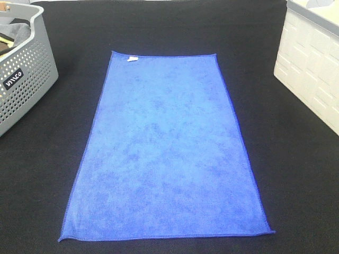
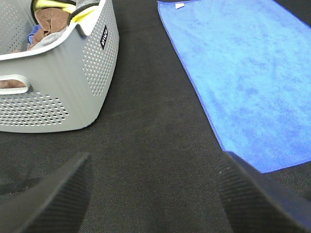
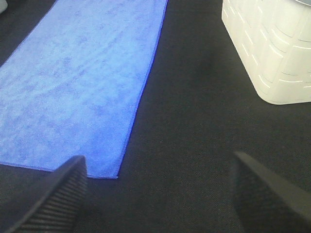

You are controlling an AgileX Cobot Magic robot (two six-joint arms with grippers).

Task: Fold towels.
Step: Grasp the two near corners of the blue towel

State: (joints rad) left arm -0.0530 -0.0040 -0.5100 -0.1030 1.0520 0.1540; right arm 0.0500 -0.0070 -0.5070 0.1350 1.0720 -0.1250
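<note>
Towel (image 1: 167, 148) lies flat and unfolded. My left gripper (image 2: 153, 191) and right gripper (image 3: 160, 189) are both released and empty. I should pinch both near corners at the same time.

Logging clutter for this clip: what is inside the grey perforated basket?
The basket holds crumpled cloth: a brown piece, a grey piece, something yellow and a blue scrap. Its wall hides whatever lies deeper.

cut off: basket (image 2: 58, 92) beyond my left claw (image 2: 156, 165), white box (image 3: 272, 48) beyond my right claw (image 3: 160, 162) | half hidden: cloths (image 2: 48, 22) under basket rim | unreadable: towel (image 1: 167, 153) tag (image 1: 132, 59)
</note>
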